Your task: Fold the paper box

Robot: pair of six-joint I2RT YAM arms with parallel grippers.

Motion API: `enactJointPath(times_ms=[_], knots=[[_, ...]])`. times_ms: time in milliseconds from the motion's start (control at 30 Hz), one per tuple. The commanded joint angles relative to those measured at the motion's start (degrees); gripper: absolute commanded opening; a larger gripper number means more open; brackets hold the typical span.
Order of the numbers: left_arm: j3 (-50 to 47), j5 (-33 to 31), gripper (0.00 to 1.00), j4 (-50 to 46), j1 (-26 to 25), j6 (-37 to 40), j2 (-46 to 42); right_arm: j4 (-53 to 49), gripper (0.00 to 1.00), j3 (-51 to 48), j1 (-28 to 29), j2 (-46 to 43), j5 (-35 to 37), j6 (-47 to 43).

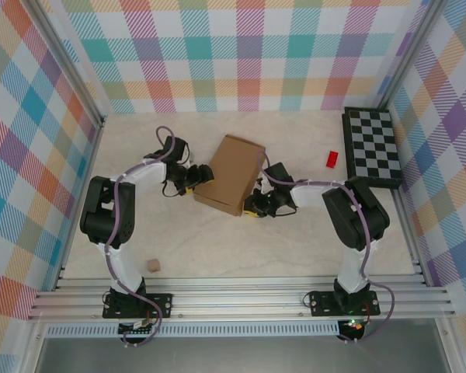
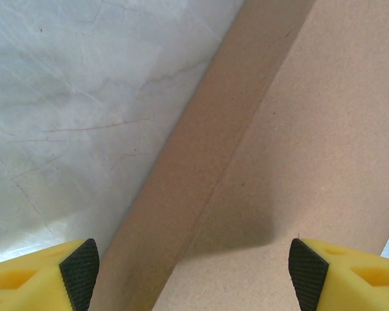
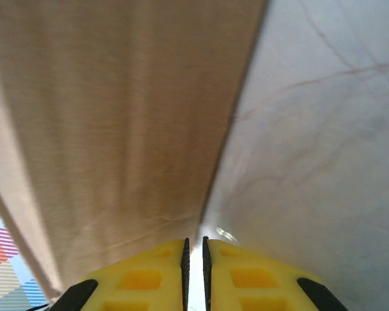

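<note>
The paper box (image 1: 231,175) is laid mid-surface (image 1: 295,249), hemmed in by both claws. The left claw (image 2: 193,272) is spread wide at its left edge, with nothing gripped. The right claw (image 3: 194,259) is all but closed and empty at its right edge. A red block (image 1: 332,158), a checkered board (image 1: 370,146) and a tan cube (image 1: 152,265) are set well apart.

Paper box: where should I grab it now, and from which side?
Probably take the paper box by its left long edge, coming from the left with the open left gripper: that edge runs between its fingers. The flat top looks too broad to span, and the right gripper is shut by the opposite side.
</note>
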Motion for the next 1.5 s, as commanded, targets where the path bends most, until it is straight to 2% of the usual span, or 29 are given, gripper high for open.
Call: enactJointPath(times_ms=[0, 333, 533, 667, 933, 1167, 1300, 1467], knots=[[-0.97, -0.54, 0.79, 0.73, -2.0, -1.73, -1.29, 3.38, 0.16, -1.76, 0.21, 1.02, -0.68, 2.54], [-5.82, -1.89, 0.79, 4.64, -7.04, -8.38, -2.36, 13.47, 0.13, -5.98, 1.25, 1.04, -1.8, 9.49], [-7.21, -1.49, 0.78, 9.84, -11.33, -13.74, -1.2, 25.82, 0.12, -5.28, 3.85, 3.0, -6.26, 18.0], [-7.46, -2.13, 0.78, 11.66, -12.74, -16.71, -1.29, 32.88, 0.12, -5.36, 5.31, 2.08, -6.44, 24.26], [0.02, -7.12, 0.78, 4.44, -12.55, -13.27, 1.23, 24.85, 0.12, -6.33, 7.24, -4.65, -0.24, 21.89], [7.53, -7.47, 0.78, 1.97, -11.81, -6.12, 7.57, 21.9, 0.12, -7.21, 9.19, -6.17, 5.02, 21.84], [11.06, -9.67, 0.78, -2.45, -9.96, -1.2, 8.96, 18.15, 0.13, -8.62, 9.13, -8.49, 8.49, 20.87], [13.59, -9.1, 0.78, -5.13, -5.52, 1.48, 8.01, 9.4, 0.15, -9.75, 8.85, -14.88, 14.26, 14.07]])
